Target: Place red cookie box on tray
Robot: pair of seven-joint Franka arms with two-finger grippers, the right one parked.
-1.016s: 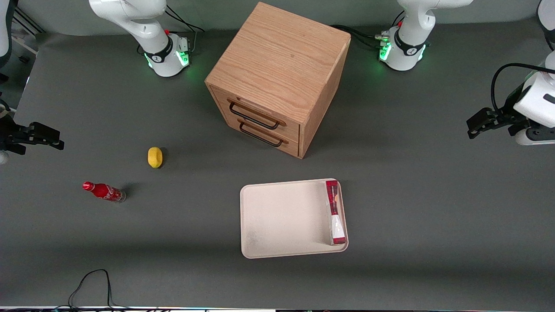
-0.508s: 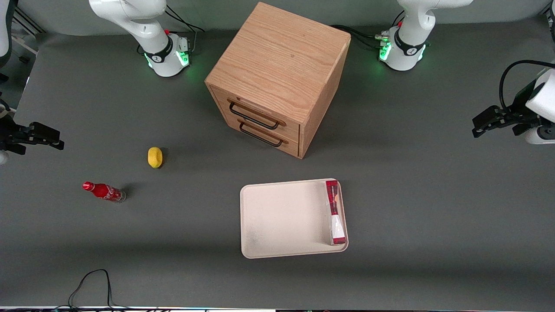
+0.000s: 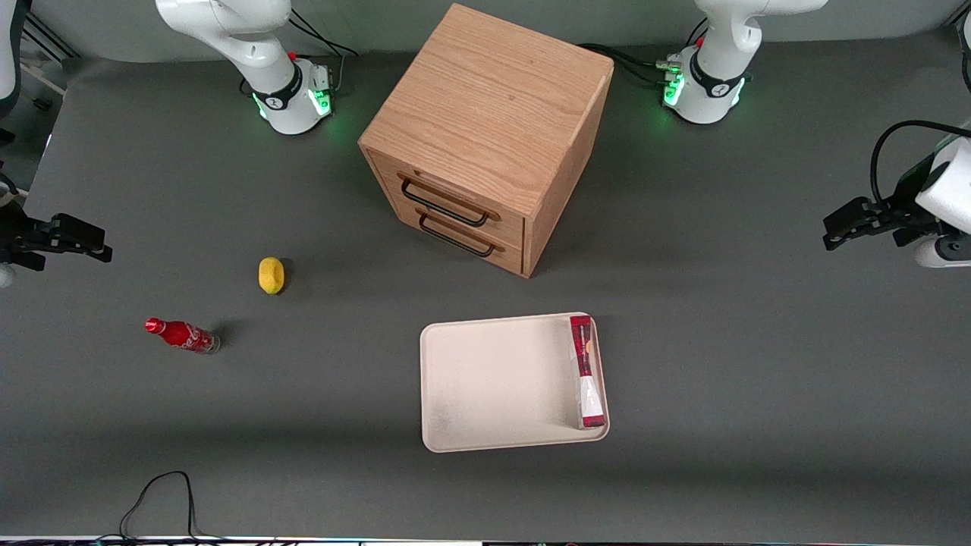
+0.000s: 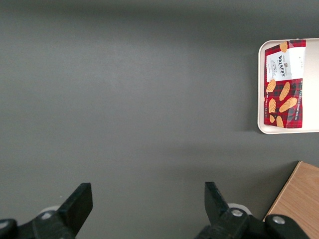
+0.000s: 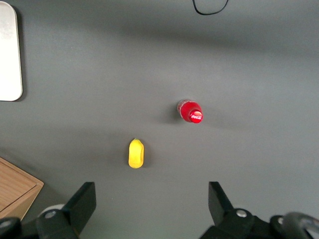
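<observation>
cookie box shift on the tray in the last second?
No. The red cookie box lies along the same edge of the tray, on the side toward the working arm. The open tool hangs far from it, holding nothing.

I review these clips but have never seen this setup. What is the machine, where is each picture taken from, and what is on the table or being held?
Two robot arms stand at a grey table; only one works. The wide picture looks down from the front; the other two come from cameras on the arms' wrists, with black fingers showing at the edge.

The working arm's gripper hangs over bare table at its own end, open and holding nothing.

The red cookie box lies in the cream tray, along the rim nearest the working arm; that arm's wrist camera shows it too.

A wooden drawer cabinet stands farther from the front camera than the tray. Toward the parked arm's end lie a yellow object and a small red soda bottle.
</observation>
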